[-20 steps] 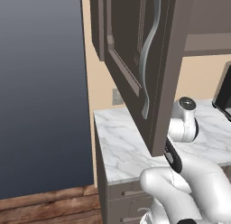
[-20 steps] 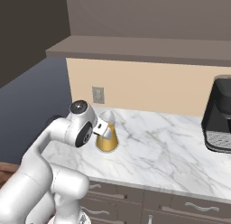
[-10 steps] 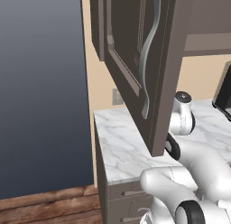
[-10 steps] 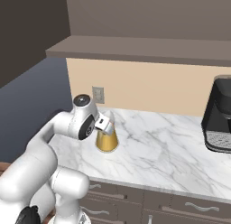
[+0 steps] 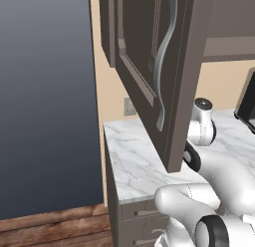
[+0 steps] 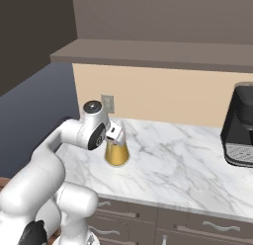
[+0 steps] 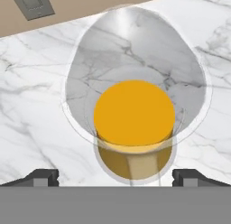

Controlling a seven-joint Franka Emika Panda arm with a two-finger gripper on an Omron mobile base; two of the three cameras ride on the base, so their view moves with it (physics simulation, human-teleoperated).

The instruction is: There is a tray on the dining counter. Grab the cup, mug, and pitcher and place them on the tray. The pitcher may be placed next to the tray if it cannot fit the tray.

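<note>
Arm bent fwd, gripper [image 7: 115,175] open wide.
Fingertips [image 7: 43,175] sit at bottom edge of hand view, well apart; white arm fills lower left of right base view.

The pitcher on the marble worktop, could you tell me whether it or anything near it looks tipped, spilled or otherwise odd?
Nothing stands out. The pitcher stands upright on the marble worktop, with no spill visible around it. The open gripper sits right over it, fingertips either side. A wall cabinet door hangs open.

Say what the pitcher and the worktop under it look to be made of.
Pitcher: likely glass or clear plastic, colourless with amber liquid in the lower part, since the worktop's veins show through it. Worktop: polished marble look, white with grey veining.
</note>
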